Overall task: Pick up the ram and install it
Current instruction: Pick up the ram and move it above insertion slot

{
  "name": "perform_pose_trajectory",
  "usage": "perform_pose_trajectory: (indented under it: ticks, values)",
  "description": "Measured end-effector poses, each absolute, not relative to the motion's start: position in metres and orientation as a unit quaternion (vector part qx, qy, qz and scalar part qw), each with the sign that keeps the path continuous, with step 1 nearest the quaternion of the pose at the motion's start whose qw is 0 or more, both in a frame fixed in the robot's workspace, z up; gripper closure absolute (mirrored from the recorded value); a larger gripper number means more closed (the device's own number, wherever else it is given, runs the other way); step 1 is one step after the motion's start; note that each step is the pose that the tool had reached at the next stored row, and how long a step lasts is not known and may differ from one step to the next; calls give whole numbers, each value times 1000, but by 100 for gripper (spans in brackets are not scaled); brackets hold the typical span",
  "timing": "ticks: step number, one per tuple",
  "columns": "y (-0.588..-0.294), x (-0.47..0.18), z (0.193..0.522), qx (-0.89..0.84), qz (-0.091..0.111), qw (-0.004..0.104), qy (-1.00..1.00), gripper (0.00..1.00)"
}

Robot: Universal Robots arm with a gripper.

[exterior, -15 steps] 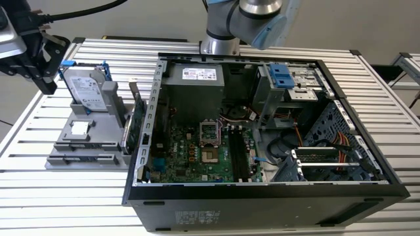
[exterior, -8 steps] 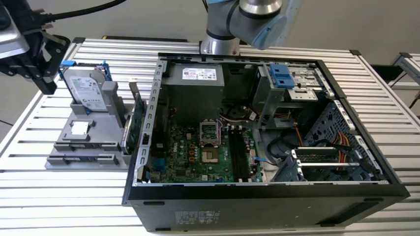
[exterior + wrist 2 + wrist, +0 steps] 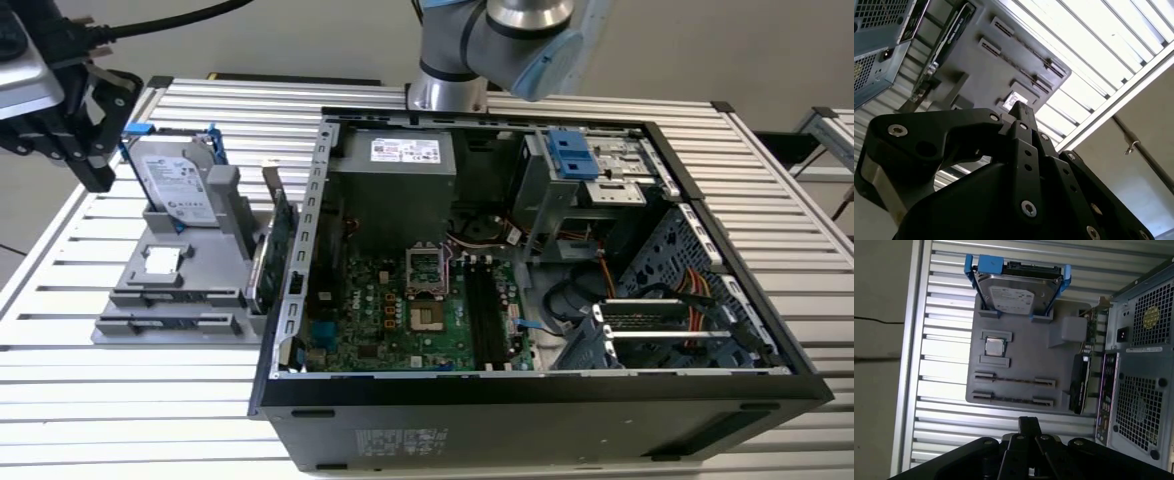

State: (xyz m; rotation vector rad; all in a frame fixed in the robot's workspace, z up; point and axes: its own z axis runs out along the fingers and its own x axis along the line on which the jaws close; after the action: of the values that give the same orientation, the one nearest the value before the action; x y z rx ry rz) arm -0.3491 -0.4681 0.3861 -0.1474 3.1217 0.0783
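My gripper [image 3: 96, 165] hangs above the table's far corner on the exterior view's left, beyond the grey parts holder [image 3: 140, 278]. Its black fingers meet at one tip [image 3: 1021, 111] with nothing between them, and it is shut. In the first wrist view the gripper [image 3: 1029, 424] is beside the holder [image 3: 1019, 365], off its edge. The holder's two long slots [image 3: 1014, 381] show a thin dark line each. I cannot pick out the ram; it is hidden or out of view. On the motherboard [image 3: 400, 310] the long dark memory slots [image 3: 483, 310] run beside the processor socket.
A silver hard drive [image 3: 174, 175] in a blue frame stands at the holder's far end. A small square chip [image 3: 994, 346] lies mid-holder. A green expansion card [image 3: 274, 260] stands between the holder and the open computer case [image 3: 534, 410]. The slatted table's edge is close to the gripper.
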Motion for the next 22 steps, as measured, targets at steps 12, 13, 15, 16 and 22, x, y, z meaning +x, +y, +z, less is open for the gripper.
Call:
perform_pose_trajectory:
  ticks: [12,13,15,16,22]
  values:
    - [-468,-349,386,-65,25,7,998,100]
    - [-468,-349,386,-67,25,7,997,100]
    - [-468,-349,386,-72,25,7,997,100]
    - [-468,-349,386,-74,25,7,997,100]
    - [-468,-349,386,-91,25,7,995,100]
